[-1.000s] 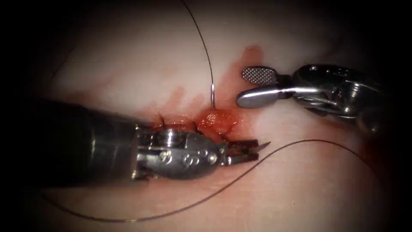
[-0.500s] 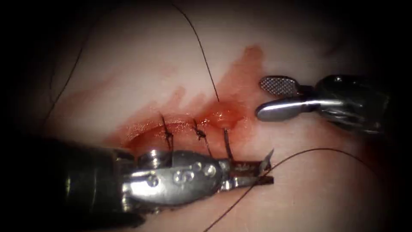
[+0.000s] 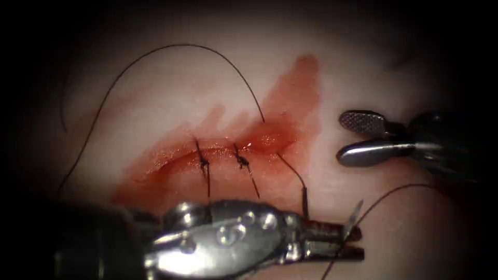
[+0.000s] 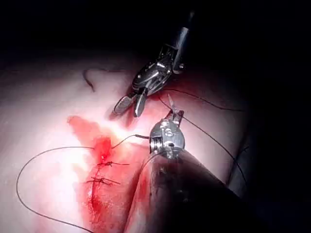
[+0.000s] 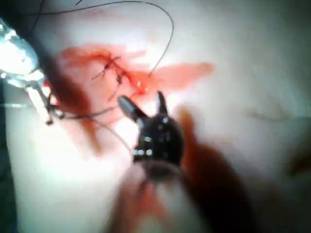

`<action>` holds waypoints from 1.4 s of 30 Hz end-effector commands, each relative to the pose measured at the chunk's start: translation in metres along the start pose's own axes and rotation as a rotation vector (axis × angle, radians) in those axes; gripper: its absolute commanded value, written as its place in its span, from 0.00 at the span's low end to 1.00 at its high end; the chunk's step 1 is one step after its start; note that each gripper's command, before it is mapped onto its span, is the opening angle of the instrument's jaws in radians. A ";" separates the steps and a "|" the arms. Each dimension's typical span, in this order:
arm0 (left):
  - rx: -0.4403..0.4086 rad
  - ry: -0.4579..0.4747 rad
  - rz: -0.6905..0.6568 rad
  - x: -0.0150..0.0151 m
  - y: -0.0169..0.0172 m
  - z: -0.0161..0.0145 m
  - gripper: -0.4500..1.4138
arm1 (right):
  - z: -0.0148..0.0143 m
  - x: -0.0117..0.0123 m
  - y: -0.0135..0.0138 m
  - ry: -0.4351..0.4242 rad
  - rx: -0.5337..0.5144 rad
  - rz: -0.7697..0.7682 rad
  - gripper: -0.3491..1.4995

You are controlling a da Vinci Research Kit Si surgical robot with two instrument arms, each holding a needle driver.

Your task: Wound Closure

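Pale, glistening pork-belly tissue [image 3: 155, 93] across the whole field, stained with a patch of red fluid [image 3: 290, 103] around one curved cut [image 3: 176, 158]. Two dark knotted stitches [image 3: 203, 165] across that cut, short cut ends trailing toward the viewer. One curved steel needle [image 3: 354, 217], out of the tissue, on the near side of the cut toward its right end, clamped close to the pointed end between the closed jaws of the left silver needle driver [image 3: 347, 243], tip sticking up past them. One long thin black thread [image 3: 155, 49]: emerging at the cut's right end, short taut run [image 3: 290, 168] down to the needle's tail, and a wide loop arching over the far-left tissue; another strand [image 3: 394, 194] curving off to the right. Right dark steel needle driver [image 3: 360, 137] well right of the cut, jaws apart, holding nothing, hovering clear of needle and thread.
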 end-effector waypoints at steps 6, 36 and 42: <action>0.117 -0.215 0.301 0.0013 0.0005 0.0000 0.00 | 0.0010 -0.0018 -0.0015 -0.035 0.047 -0.002 0.71; 0.427 -0.297 0.767 0.0144 -0.0046 -0.0100 0.00 | 0.0050 -0.0032 -0.0022 -0.075 -0.017 -0.064 0.66; 0.388 -0.273 0.774 0.0117 -0.0028 -0.0094 0.00 | 0.0068 -0.0022 -0.0015 -0.085 -0.113 -0.163 0.62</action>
